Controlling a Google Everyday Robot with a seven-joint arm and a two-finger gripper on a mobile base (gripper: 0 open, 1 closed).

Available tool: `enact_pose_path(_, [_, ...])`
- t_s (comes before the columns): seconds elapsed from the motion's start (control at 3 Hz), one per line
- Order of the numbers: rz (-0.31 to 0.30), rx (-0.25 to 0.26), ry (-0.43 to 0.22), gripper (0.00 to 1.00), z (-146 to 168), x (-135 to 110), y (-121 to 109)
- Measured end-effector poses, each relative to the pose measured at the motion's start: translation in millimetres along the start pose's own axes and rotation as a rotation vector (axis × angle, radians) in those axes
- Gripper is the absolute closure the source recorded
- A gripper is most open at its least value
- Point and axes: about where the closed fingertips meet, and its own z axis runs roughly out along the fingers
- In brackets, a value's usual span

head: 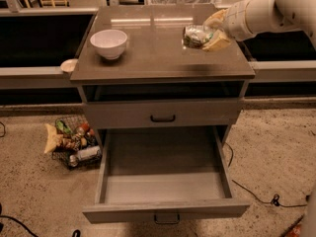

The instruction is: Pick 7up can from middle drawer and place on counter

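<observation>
Nothing is showing legibly, even on the 7up can point(196, 35) the end effector point(211, 32) is gripping, upper right.

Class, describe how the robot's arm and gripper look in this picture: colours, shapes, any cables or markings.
The arm is smooth, white and tube-like, with a ringed cuff at the wrist. The gripper, over the right side of the counter and shut on the 7up can, has two tan, wedge-shaped fingers. No cables or markings show on it.
</observation>
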Motion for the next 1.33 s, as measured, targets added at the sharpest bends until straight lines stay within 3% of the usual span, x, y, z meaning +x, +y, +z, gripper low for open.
enact_pose_path(0.67, [0.194,-0.05,0.015,1.0,22,46,0])
enact_pose_path(1.0, [0.236,-0.059,0.019,0.82,28,61,3])
enact_pose_path(1.33, [0.244,-0.058,0.021,0.59,32,68,2])
